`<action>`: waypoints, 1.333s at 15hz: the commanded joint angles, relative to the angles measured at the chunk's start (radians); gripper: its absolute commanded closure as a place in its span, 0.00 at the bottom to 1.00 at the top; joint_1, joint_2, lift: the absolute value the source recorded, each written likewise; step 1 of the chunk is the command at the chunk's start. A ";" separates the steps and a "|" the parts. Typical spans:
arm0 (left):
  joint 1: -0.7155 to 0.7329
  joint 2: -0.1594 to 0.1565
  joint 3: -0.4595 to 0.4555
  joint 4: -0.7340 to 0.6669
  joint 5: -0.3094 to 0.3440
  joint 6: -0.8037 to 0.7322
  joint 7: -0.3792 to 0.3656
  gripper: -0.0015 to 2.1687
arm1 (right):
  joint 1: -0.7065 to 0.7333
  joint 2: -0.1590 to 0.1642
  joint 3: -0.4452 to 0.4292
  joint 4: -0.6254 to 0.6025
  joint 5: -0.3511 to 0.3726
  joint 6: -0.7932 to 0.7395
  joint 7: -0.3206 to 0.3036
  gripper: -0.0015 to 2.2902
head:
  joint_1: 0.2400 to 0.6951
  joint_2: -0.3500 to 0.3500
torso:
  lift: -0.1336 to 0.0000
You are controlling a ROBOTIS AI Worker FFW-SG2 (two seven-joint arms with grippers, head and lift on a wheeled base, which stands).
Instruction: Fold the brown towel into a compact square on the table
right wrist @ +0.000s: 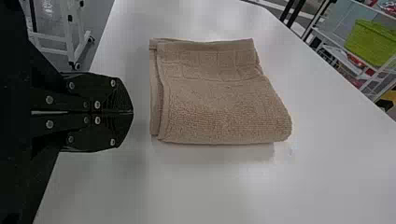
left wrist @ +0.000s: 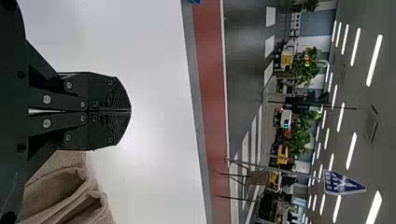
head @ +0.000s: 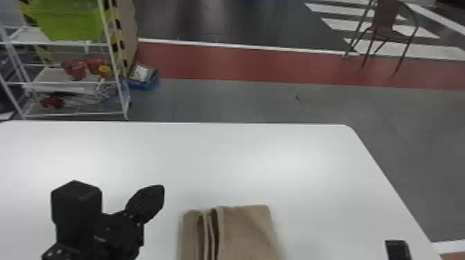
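Note:
My left gripper (head: pixel 147 203) is over the table left of the brown towel (head: pixel 247 231), apart from it. At the head view's bottom right, part of my right gripper (head: pixel 398 249) shows, well right of the towel. In the left wrist view my left gripper (left wrist: pixel 130 111) is shut with nothing between its fingers, and bunched folds of the towel (left wrist: pixel 60 196) lie beside it. The right wrist view has my right gripper (right wrist: pixel 132 113) shut too, short of the towel (right wrist: pixel 219 98). The towel lies folded in layers, stacked edges along one side.
The white table (head: pixel 221 159) extends beyond and to both sides of the towel, with a rounded far right corner. Past its far edge stand a wire shelf (head: pixel 62 82) with a green bin (head: pixel 71 22) at left and a brown chair (head: pixel 384 20) at right.

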 commanded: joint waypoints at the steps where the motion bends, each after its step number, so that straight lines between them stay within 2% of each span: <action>1: 0.003 0.000 0.003 -0.002 -0.001 0.000 -0.001 0.93 | -0.003 0.001 0.019 0.019 0.009 -0.025 -0.022 0.80 | 1.00 0.27 | 0.08; 7: 0.014 0.001 0.009 -0.005 -0.003 0.003 -0.003 0.93 | -0.037 0.001 0.035 0.040 0.028 -0.052 -0.099 0.80 | 1.00 0.26 | 0.08; 20: 0.022 0.003 0.023 -0.006 -0.003 0.009 -0.009 0.93 | -0.290 0.001 0.098 0.181 0.115 -0.058 -0.231 0.80 | 1.00 0.28 | 0.08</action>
